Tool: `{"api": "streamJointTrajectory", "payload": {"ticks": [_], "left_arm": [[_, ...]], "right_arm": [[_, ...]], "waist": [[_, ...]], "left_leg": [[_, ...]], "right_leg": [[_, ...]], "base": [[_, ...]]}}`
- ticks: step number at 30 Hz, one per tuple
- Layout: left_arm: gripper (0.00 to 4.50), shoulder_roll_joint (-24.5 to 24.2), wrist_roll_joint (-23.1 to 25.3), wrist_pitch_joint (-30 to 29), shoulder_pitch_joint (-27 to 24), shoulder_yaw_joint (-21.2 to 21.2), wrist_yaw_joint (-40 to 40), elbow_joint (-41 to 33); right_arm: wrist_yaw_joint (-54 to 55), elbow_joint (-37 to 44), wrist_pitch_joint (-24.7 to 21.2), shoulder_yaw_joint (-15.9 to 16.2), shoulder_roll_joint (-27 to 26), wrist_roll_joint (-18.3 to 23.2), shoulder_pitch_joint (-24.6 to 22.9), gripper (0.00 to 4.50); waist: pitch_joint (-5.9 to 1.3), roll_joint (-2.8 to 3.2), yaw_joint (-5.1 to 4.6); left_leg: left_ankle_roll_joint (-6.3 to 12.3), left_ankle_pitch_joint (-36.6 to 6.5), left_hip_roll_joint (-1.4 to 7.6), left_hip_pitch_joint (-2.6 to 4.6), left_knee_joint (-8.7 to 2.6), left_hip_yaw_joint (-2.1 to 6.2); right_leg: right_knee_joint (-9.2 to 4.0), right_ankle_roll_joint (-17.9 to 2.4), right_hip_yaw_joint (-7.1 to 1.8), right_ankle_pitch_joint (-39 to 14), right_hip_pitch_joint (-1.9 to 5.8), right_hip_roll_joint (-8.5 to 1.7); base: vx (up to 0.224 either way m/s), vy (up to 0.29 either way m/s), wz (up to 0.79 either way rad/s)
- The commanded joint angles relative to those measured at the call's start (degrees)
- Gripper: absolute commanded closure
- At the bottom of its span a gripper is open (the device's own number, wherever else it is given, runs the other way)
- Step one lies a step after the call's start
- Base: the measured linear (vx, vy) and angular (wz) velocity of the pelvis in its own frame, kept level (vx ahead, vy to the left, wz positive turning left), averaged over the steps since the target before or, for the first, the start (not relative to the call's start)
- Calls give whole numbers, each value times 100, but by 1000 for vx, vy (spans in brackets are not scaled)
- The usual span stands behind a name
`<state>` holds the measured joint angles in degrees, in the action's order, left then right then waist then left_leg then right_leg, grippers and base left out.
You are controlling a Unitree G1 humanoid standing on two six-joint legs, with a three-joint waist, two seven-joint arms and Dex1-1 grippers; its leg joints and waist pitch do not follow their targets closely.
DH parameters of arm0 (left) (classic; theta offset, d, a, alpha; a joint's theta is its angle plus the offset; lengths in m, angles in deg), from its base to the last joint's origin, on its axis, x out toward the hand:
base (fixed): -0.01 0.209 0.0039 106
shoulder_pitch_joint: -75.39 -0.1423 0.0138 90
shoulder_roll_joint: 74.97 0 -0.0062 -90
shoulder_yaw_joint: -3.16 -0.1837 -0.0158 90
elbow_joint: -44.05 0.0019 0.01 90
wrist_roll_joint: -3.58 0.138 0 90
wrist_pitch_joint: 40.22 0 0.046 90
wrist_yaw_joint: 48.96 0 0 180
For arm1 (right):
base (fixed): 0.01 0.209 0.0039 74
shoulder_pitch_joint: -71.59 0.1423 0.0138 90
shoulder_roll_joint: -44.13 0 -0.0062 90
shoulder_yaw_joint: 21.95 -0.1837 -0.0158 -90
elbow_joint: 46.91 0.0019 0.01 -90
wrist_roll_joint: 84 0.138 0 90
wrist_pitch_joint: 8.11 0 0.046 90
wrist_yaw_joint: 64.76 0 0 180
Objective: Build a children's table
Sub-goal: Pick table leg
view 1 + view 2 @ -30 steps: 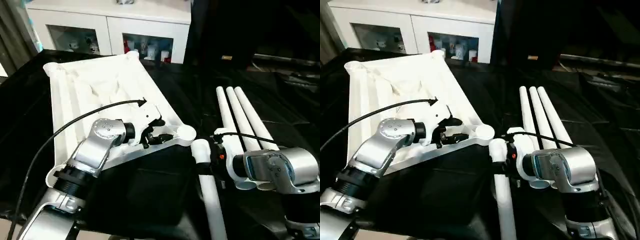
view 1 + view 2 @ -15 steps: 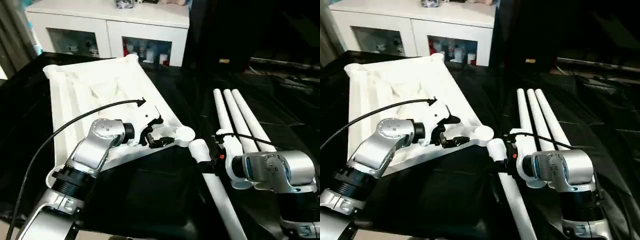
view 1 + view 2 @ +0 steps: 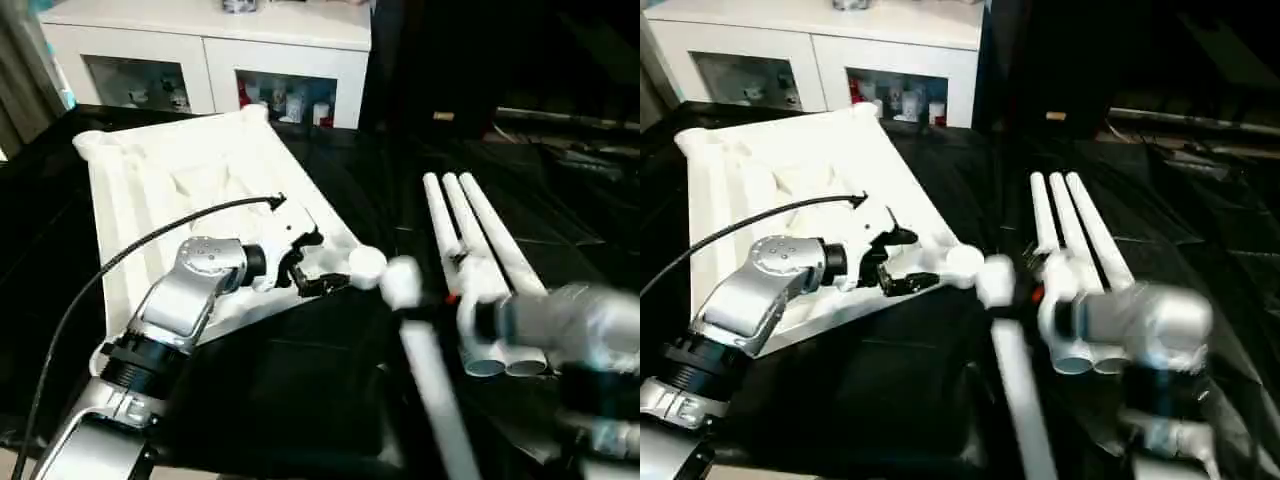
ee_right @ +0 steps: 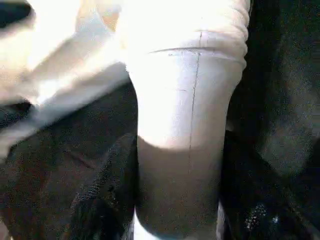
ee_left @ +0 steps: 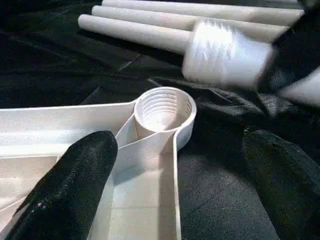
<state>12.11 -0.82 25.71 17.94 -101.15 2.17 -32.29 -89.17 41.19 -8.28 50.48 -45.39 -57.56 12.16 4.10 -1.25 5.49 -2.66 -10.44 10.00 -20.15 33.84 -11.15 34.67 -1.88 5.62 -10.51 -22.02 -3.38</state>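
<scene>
Two black fingers (image 4: pixel 107 200) clamp leg (image 4: pixel 182 125), threaded socket (image 5: pixel 164 111) (left wrist view).

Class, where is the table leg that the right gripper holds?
In the left eye view, the held leg sits right of centre, threaded end beside the tabletop's corner socket.

White tabletop (image 3: pixel 180 180) underside-up; threaded leg (image 5: pixel 225 52) beside corner socket (image 5: pixel 164 109); three legs (image 3: pixel 480 240) nearby
</scene>
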Motion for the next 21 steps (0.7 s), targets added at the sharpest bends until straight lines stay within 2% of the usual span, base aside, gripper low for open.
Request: {"api": "streamJointTrajectory", "payload": {"ticks": [1, 5, 10, 11, 12, 13, 15, 17, 21], "left_arm": [[0, -5, -80, -87, -18, 61, 40, -155], [0, 48, -159, -146, -20, 151, -6, -198], [0, 140, -405, -304, -22, 296, -15, -315], [0, 238, -637, -464, -9, 431, -28, -417], [0, 363, -900, -649, 16, 587, -45, -527], [0, 427, -1026, -737, 31, 661, -51, -578], [0, 548, -1214, -871, 60, 757, -41, -655], [0, 584, -1254, -908, 65, 760, -26, -687], [0, 634, -1269, -940, 33, 682, -20, -759]], "right_arm": [[-85, 13, -104, -262, 90, 117, 158, 259], [-88, -65, -83, -518, 188, 195, 384, 259], [-64, -198, -51, -1017, 125, 263, 764, 259], [237, -319, 434, -1391, 12, 220, 1003, 259], [628, -464, 1193, -1815, -123, 204, 1251, 259], [816, -560, 1556, -2053, -189, 236, 1377, 259], [1010, -747, 1788, -2487, -273, 406, 1614, 259], [1021, -755, 1725, -2566, -312, 421, 1677, 259], [1062, -720, 1699, -2676, -467, 385, 1735, 260]], "waist": [[-413, 47, 33], [-417, 42, 51], [-400, 48, 54], [-412, 59, 64], [-409, 48, 60], [-416, 46, 58], [-409, 44, 57], [-419, 57, 75], [-446, 59, 85]], "left_leg": [[-220, -937, 358, 73, -390, 211], [-197, -843, 366, 74, -386, 199], [-200, -931, 357, 81, -383, 192], [-222, -929, 365, 92, -381, 195], [-255, -959, 347, 85, -370, 189], [-286, -963, 359, 94, -364, 177], [-270, -1007, 335, 107, -360, 167], [-154, -869, 327, 83, -373, 164], [-87, -670, 328, 55, -372, 165]], "right_leg": [[-482, -711, -414, -1607, 247, -615], [-464, -801, -412, -1453, 257, -616], [-486, -807, -406, -1724, 248, -624], [-489, -815, -405, -1748, 245, -635], [-501, -832, -394, -1838, 238, -641], [-497, -844, -407, -1867, 220, -659], [-513, -827, -387, -1968, 207, -616], [-478, -787, -385, -1676, 228, -569], [-436, -808, -392, -1319, 254, -575]], "base": [[0, 0, 0], [0, 0, 0], [0, 0, 0], [0, 0, 0], [0, 0, 0], [0, 0, 0], [0, 0, 0], [0, 0, 0], [0, 0, 0]]}}
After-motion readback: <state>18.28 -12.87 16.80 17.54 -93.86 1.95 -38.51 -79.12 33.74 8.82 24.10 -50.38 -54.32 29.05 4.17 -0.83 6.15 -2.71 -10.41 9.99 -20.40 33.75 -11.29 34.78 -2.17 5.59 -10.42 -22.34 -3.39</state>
